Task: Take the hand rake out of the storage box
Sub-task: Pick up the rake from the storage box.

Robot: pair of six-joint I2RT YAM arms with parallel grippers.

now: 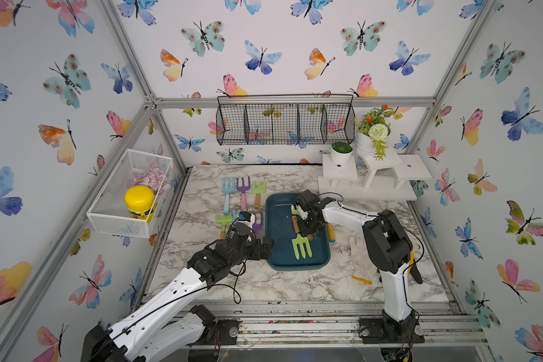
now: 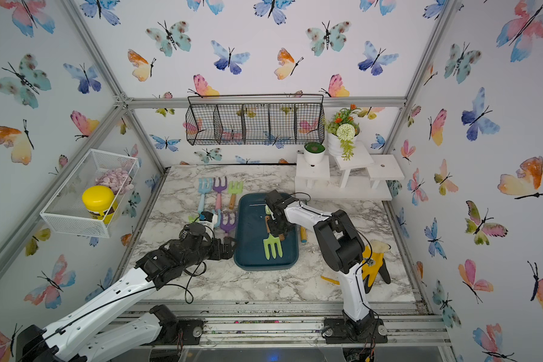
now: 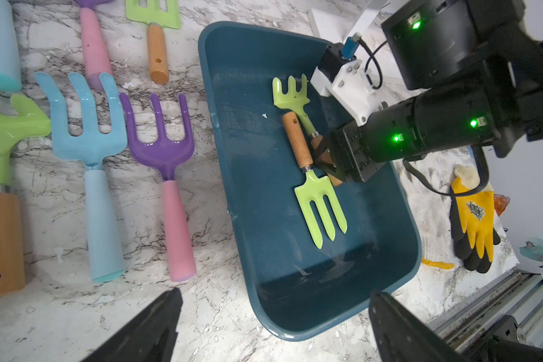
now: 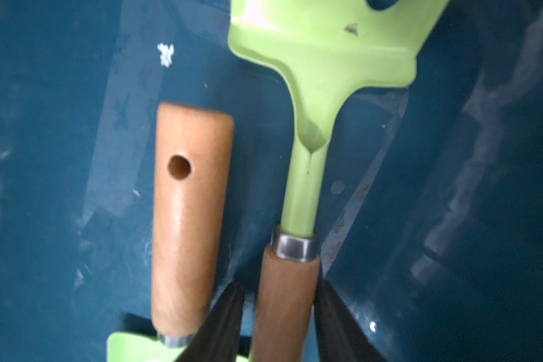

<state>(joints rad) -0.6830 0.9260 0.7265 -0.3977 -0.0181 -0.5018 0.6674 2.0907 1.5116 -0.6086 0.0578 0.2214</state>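
The dark teal storage box [image 1: 298, 266] [image 2: 264, 267] [image 3: 257, 188] [image 4: 60, 156] lies mid-table. Inside it the hand rake [image 1: 295, 210] [image 2: 267, 209] [image 3: 290, 94] [image 4: 320, 62], with a light green head and a wooden handle, points toward the far end. My right gripper [image 1: 308, 224] [image 2: 278, 227] [image 3: 322, 156] [image 4: 279, 288] is shut on that handle just behind the metal collar. A green hand fork [image 1: 301, 246] [image 2: 272, 247] [image 3: 320, 207] [image 4: 188, 203] lies alongside, tines toward me. My left gripper [image 1: 265, 247] [image 2: 226, 246] [image 3: 275, 294] stands open and empty by the box's near left side.
Several pastel rakes and forks [image 1: 242, 194] [image 3: 160, 150] lie left of the box. A small tool [image 1: 330, 233] sits at its right side, a yellow glove [image 2: 373, 266] [image 3: 477, 219] beyond. White stands with pots [image 1: 373, 175] fill the far right; a white basket [image 1: 129, 194] and black rack [image 1: 286, 123] hang on the walls.
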